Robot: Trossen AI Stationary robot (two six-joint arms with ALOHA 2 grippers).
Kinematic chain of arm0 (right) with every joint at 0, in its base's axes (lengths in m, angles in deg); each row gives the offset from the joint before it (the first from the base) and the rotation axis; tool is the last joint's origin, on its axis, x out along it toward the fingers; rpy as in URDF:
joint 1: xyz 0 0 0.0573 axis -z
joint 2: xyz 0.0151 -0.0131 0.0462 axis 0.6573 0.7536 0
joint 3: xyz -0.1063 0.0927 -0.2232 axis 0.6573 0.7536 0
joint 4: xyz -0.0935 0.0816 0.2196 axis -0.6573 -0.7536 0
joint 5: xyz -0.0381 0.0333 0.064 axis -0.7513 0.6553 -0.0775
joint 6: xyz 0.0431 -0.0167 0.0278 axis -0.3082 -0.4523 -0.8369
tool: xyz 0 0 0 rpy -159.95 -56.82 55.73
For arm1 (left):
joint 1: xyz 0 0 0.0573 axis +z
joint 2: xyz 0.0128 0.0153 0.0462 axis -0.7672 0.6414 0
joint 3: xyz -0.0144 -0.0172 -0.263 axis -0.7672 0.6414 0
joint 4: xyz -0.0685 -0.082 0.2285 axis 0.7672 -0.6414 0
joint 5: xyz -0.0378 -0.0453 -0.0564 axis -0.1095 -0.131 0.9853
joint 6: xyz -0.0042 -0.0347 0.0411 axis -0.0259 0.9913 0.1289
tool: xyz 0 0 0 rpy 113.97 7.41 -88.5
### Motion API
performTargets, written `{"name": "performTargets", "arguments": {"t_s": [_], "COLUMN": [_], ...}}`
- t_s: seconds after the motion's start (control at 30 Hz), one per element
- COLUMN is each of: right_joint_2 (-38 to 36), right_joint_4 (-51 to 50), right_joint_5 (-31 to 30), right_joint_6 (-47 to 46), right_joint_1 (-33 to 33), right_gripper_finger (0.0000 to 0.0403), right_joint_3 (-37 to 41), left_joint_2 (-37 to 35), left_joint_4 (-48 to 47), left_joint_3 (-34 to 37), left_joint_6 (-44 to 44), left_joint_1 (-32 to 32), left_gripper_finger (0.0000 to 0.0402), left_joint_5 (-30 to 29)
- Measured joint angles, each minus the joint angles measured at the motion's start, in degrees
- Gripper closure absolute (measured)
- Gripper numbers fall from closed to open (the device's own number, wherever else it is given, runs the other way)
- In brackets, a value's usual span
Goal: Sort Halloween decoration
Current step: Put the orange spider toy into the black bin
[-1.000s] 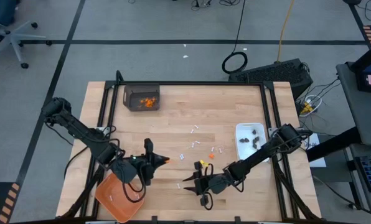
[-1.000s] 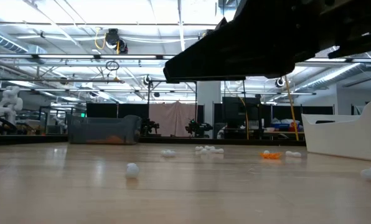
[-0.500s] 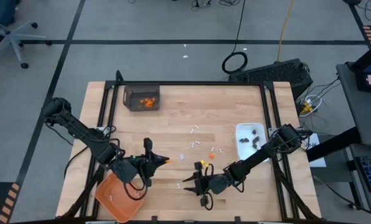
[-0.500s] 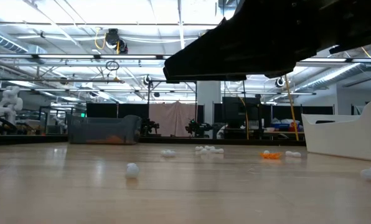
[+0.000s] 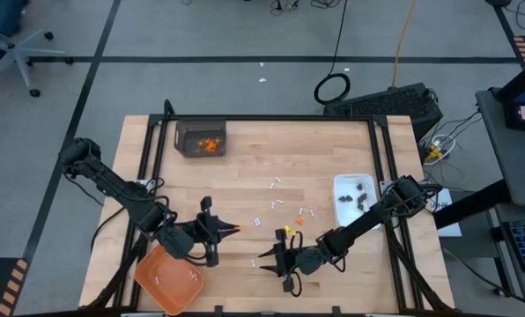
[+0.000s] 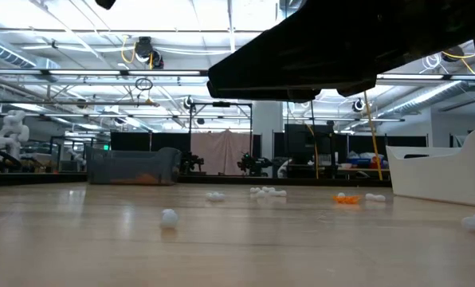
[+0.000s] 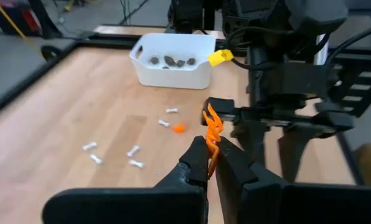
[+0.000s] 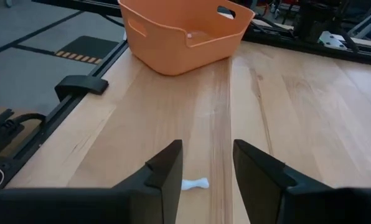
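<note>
the left pincer pinches an orange squiggly piece above the wooden surface, just beside the orange tray. the right pincer is spread, low over a small white stick. more white sticks and an orange bit lie loose near the white dish holding dark bits.

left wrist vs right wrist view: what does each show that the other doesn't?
Left wrist only: the left pincer shut on an orange bit, the white dish of dark bits, and scattered white sticks. Right wrist only: one white stick by the open right pincer, and the orange tray. Shared: the wooden table and the right pincer.
</note>
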Motion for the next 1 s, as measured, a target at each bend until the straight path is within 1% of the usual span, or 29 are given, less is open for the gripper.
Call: {"name": "performTargets", "arguments": {"t_s": [0.1,0.23,0.37,0.47,0.63,0.73,1.0], "right_joint_2": [0.00,0.00,0.00,0.00,-0.04,-0.04,-0.04], "right_joint_4": [0.20,0.18,0.14,0.15,-0.16,-0.21,-0.24], "right_joint_5": [0.00,0.00,0.00,0.00,-0.02,-0.02,-0.02], "right_joint_6": [0.00,0.04,0.02,0.15,0.67,1.38,1.70], "right_joint_1": [0.02,0.03,0.02,0.02,0.15,0.26,0.39], "right_gripper_finger": [0.0275,0.0275,0.0275,0.0275,0.0275,0.0275,0.0275], "right_joint_3": [0.00,0.00,0.00,0.00,0.00,0.00,0.00], "left_joint_2": [0.00,0.00,-0.28,-1.20,-3.83,-5.89,-13.02], "left_joint_4": [0.03,0.00,-0.27,-1.22,-12.18,-17.12,-24.88], "left_joint_3": [0.00,0.00,0.00,-0.33,-2.64,-3.06,-3.13], "left_joint_6": [1.44,-1.37,-9.84,-13.21,-14.09,-14.04,-14.08], "left_joint_1": [0.00,0.25,2.02,4.66,11.51,16.84,33.00], "left_gripper_finger": [0.0391,0.0391,0.0391,0.0391,0.0391,0.0391,0.0391], "left_joint_5": [0.39,0.39,0.42,0.52,1.65,2.48,15.22]}}
